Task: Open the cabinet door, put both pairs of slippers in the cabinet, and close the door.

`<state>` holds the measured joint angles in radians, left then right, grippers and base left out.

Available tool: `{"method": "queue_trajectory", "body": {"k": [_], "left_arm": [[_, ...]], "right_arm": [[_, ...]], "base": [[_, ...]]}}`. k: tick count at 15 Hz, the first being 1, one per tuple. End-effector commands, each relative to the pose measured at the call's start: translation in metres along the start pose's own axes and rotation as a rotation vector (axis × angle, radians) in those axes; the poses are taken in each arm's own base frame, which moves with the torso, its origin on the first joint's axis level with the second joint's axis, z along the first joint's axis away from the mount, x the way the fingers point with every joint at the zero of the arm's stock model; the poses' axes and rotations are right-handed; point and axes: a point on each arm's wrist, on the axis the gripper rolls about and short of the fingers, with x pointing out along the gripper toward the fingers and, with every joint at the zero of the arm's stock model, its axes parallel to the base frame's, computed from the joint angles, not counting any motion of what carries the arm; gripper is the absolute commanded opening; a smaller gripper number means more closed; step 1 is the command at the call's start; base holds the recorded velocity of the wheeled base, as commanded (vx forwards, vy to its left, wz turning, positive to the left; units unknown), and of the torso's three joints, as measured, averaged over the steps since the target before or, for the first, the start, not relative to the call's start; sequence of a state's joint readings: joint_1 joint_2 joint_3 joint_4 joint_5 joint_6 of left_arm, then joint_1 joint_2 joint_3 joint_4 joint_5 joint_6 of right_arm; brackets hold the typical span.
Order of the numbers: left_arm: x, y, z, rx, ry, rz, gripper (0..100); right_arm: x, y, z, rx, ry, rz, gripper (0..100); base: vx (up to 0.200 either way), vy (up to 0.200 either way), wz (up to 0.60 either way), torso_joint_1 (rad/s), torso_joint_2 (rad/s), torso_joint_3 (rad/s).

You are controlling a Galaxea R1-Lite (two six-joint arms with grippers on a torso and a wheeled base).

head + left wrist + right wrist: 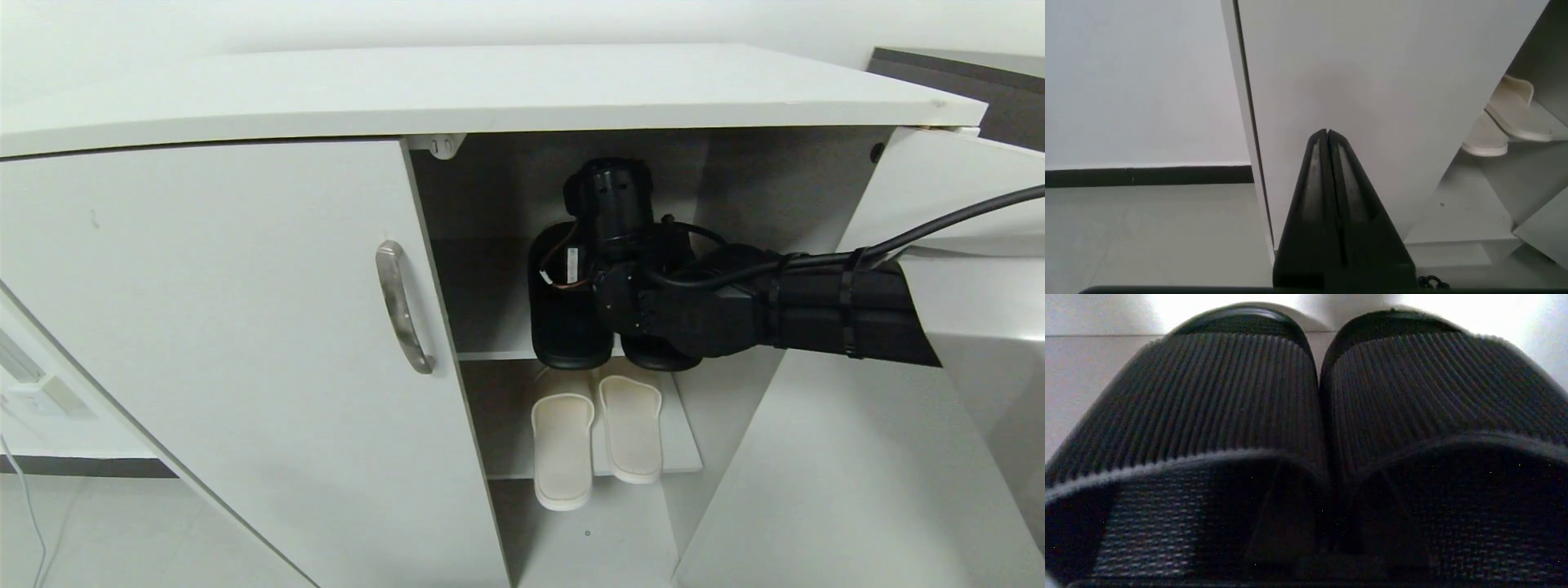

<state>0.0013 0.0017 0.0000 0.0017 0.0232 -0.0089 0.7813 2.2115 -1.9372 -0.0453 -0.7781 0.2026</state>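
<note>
The cabinet (490,82) has its right door (816,490) swung open and its left door (204,327) closed. The black slippers (567,327) lie side by side on the upper shelf (490,355), heels over its front edge. My right arm's wrist (620,245) is inside the cabinet above them. Seen close in the right wrist view, my right gripper (1327,498) is slightly open at the touching inner sides of the black slippers (1233,416). The white slippers (563,445) sit on the lower shelf (686,457). My left gripper (1327,135) is shut and empty, low before the closed door, with the white slippers (1507,122) off to one side.
A metal handle (402,306) runs along the closed door's inner edge. Grey floor (1143,237) and a white wall with a dark skirting lie beside the cabinet. A black cable (963,216) trails from my right arm past the open door.
</note>
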Motion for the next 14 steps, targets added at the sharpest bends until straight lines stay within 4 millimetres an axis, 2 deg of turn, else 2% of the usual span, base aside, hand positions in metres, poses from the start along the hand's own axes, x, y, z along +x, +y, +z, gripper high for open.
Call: {"method": "queue_trajectory", "body": {"k": [1,11,14], "left_arm": [[0.0,0.0,0.0,0.0,0.0,0.0,0],[0.0,0.0,0.0,-0.002,0.0,0.0,0],[0.0,0.0,0.0,0.0,0.0,0.0,0]], "right_arm": [[0.0,0.001,-0.004,-0.013,0.012,-0.001,100],[-0.035,-0.006,0.0,-0.019,0.012,0.032,100],[-0.053,-0.009,0.002,-0.003,0.014,0.059,100]], "base": [[0.0,0.0,0.0,0.0,0.0,0.0],[0.0,0.0,0.0,0.0,0.0,0.0],[0.0,0.0,0.0,0.0,0.0,0.0]]}}
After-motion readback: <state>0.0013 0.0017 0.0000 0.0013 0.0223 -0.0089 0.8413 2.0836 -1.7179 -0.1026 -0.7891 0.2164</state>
